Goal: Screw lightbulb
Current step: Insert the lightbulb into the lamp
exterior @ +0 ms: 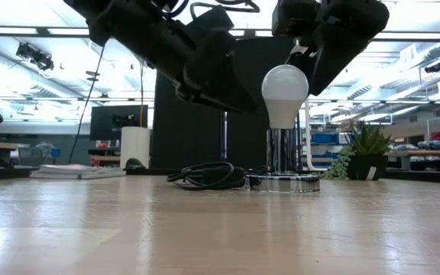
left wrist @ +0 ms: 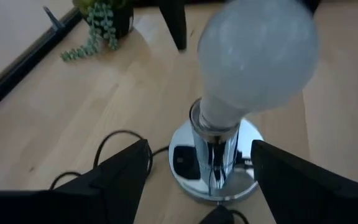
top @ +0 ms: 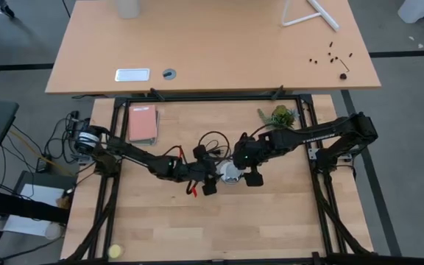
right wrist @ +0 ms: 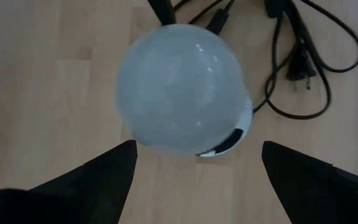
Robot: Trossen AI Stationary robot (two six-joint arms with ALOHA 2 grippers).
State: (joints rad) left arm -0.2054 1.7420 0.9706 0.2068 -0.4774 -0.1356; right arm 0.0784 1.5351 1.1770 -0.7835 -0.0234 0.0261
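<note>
Low view: wooden tabletop [exterior: 128,229] before a bright ceiling-lit room.

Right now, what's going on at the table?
The white pear-shaped lightbulb stands upright in the chrome socket stand, whose black cord lies coiled beside it on the wooden table. Neither hand grips it. The right hand hangs directly above the bulb with its fingers open on either side. The left hand hangs at bulb height beside the socket stand, fingers open towards its column.
</note>
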